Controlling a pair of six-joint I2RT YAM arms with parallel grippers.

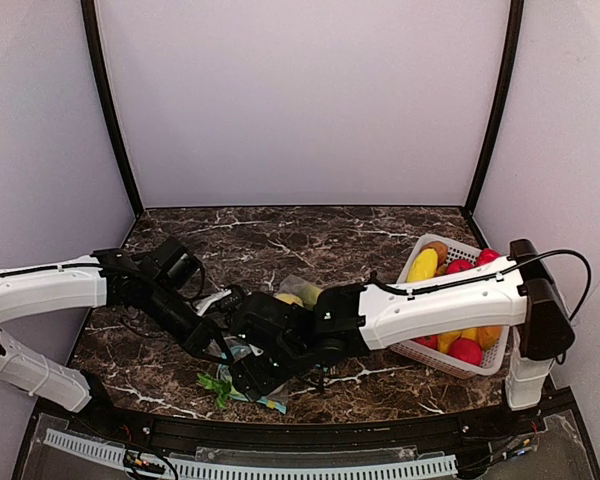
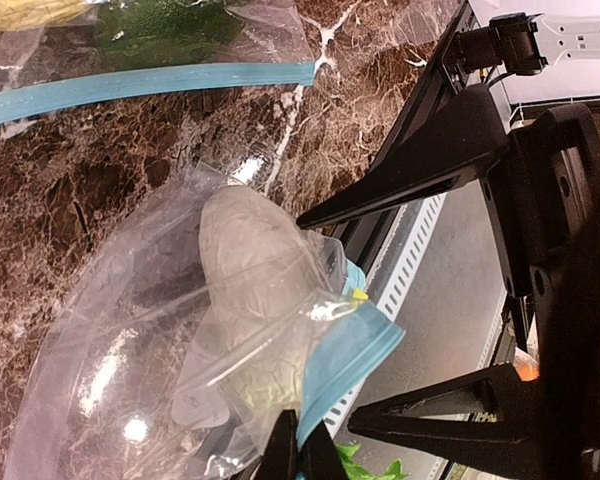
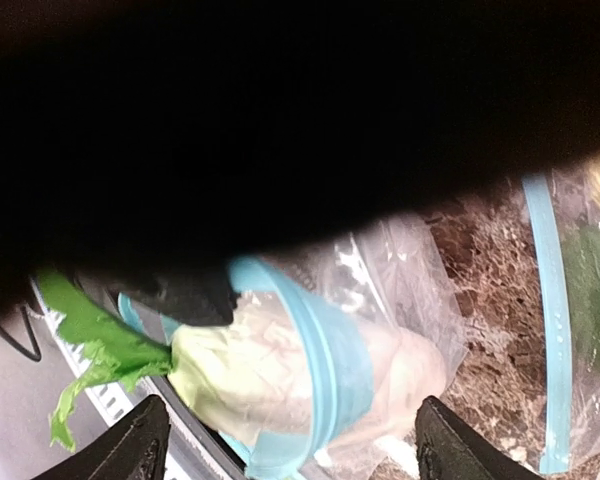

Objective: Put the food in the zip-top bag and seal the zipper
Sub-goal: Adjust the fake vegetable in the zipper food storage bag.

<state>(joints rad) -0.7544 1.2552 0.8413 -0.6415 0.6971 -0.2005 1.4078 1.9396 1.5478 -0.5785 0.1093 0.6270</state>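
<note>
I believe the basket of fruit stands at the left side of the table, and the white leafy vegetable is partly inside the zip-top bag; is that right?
Not quite: the top external view shows the basket of fruit at the right side of the table, not the left. The rest holds: the white leafy vegetable is partly inside the zip-top bag.

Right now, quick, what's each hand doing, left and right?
Left hand: closed, pinching the zip-top bag by its edge.
Right hand: open, straddling the white leafy vegetable in the bag's mouth; contact unclear.
</note>
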